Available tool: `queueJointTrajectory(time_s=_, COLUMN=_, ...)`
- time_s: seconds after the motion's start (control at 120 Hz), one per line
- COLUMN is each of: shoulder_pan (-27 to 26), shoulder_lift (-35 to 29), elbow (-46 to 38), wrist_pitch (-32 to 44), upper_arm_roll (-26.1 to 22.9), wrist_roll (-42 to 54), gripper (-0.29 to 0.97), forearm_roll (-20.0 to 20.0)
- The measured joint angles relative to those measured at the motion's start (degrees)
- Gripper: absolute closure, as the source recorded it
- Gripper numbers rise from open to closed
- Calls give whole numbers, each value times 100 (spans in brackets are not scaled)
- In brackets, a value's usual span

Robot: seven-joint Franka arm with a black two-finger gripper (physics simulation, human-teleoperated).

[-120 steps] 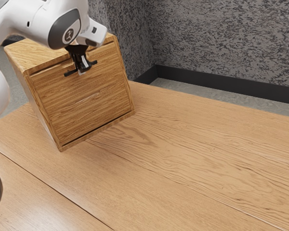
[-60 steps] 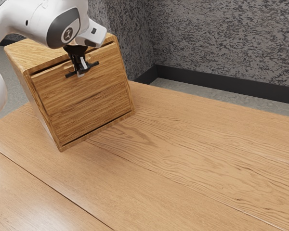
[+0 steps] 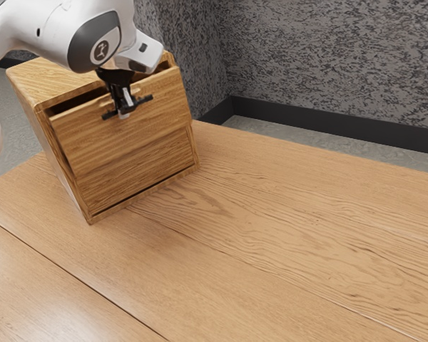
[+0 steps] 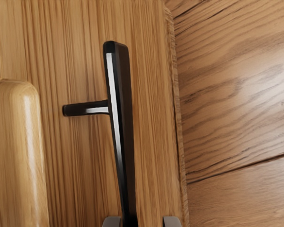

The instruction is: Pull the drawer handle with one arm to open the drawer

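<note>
1. The pulling step is judged to be in hand: the drawer (image 3: 121, 146) is seen partly drawn out of the box (image 3: 36, 80), and a dark gap (image 3: 71, 102) is shown behind the top of its front.
2. The gripper (image 3: 125, 107) is closed narrowly on the handle (image 3: 146, 100). The black bar is pinched from two sides, near its middle.
3. The handle is found high on the drawer front. The box stands on the table (image 3: 285, 235), toward the exterior view's left.
4. In the wrist view, the handle (image 4: 117, 118) is seen running straight away from the hand, starting between the fingertips (image 4: 111, 221). One post (image 4: 83, 109) is joined to the drawer front.
5. The drawer is judged only part-way open, so more travel is wanted.
6. A steady pull straight out along the drawer's line is called for next, with a firm pinch on the bar.
7. If the pull is made at an angle, the drawer may be jammed or the box dragged over the table.
</note>
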Motion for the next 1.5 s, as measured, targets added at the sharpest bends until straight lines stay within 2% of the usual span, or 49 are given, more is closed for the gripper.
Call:
queueJointTrajectory(time_s=0.15, shoulder_pan=-9, shoulder_lift=-90, elbow=-139, wrist_pitch=-4, upper_arm_roll=-136, wrist_roll=-29, gripper=66, forearm_roll=-32)
queueJointTrajectory(time_s=0.617, shoulder_pan=-9, shoulder_lift=-503, elbow=-741, wrist_pitch=23, upper_arm_roll=-154, wrist_roll=-126, gripper=66, forearm_roll=-81)
queueJointTrajectory(time_s=1.117, shoulder_pan=-15, shoulder_lift=-841, elbow=-1199, wrist_pitch=45, upper_arm_roll=-550, wrist_roll=-259, gripper=66, forearm_roll=-208)
queueJointTrajectory(time_s=1.5, shoulder_pan=-12, shoulder_lift=-1326, elbow=-1765, wrist_pitch=68, upper_arm_roll=-575, wrist_roll=-346, gripper=66, forearm_roll=-311)
